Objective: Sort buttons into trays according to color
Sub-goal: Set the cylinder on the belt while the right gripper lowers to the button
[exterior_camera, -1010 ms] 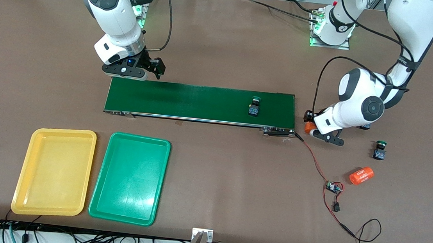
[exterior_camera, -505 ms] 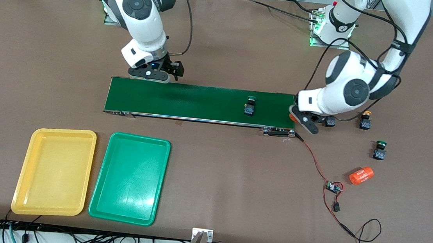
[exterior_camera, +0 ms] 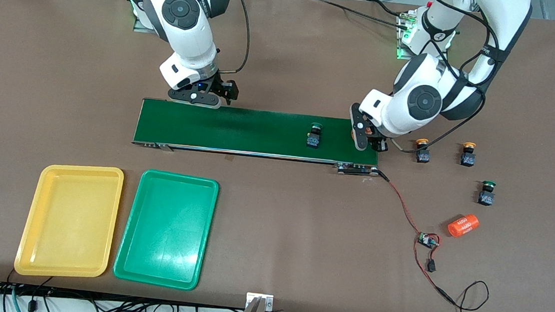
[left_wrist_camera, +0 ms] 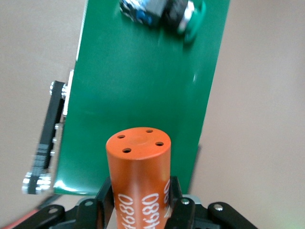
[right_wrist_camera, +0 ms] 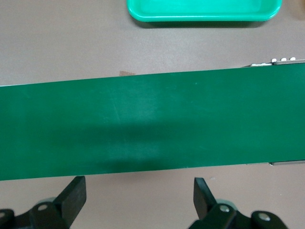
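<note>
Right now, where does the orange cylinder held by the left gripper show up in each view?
Front view: the orange cylinder is mostly hidden in the left gripper, over the conveyor belt's end toward the left arm.
Left wrist view: it fills the lower middle, clamped between the fingers, its holed end face toward the belt.
Right wrist view: not in it.
Shared landmark: the dark-green conveyor belt, seen in all three.

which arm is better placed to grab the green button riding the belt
Right. The right gripper hangs open and empty at the belt edge, away from the trays. The left gripper is shut on an orange cylinder, so it cannot take the green button.
</note>
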Tool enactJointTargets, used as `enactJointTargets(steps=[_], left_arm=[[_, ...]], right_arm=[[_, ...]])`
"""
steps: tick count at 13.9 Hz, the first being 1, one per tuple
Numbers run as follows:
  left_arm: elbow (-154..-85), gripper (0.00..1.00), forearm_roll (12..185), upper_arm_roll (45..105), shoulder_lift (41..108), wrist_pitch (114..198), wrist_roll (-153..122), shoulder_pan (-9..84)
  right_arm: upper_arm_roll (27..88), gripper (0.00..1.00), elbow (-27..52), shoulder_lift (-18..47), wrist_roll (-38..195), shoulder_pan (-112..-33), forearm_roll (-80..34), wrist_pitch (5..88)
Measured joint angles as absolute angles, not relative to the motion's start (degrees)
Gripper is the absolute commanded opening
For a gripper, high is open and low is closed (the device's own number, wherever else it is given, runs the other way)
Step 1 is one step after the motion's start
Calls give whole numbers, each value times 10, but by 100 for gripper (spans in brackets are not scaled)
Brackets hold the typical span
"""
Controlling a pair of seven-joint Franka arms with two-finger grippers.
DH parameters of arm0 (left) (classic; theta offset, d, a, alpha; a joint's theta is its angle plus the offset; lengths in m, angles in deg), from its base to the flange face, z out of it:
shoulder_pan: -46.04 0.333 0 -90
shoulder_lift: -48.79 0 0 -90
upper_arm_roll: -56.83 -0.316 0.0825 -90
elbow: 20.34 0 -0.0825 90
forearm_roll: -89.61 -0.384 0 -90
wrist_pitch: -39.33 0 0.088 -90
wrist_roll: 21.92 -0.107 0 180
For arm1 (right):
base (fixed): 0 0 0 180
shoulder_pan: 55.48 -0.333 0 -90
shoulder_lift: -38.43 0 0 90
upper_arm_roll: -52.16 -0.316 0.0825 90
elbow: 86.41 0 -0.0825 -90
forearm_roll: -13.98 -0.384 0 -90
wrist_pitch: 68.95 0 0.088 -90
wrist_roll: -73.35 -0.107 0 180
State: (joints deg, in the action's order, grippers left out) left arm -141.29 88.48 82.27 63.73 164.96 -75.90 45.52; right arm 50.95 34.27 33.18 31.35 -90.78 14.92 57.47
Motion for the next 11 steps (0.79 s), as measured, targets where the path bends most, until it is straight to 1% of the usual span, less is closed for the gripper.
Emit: enactJointTargets(steps=[6,7,8,9,10,11], left_arm=[[-1406,3,824,823,667,1655,-778,433],[-1401,6,823,823,672,1655,-778,431],[-1398,13,823,823,676,1655,-778,430],[-1396,34,822,823,680,1658,-779,429],[-1395,99,822,823,683,1662,-779,427],[-1395,100,822,823,686,1665,-779,424]], right_arm=[[509,100,343,310,313,-913,149,614],[509,100,343,305,311,-916,149,619],[509,100,343,299,308,-917,149,627],[509,100,343,292,304,-919,149,639],[509,100,343,283,298,-922,149,656],[509,100,343,272,289,-927,149,675]])
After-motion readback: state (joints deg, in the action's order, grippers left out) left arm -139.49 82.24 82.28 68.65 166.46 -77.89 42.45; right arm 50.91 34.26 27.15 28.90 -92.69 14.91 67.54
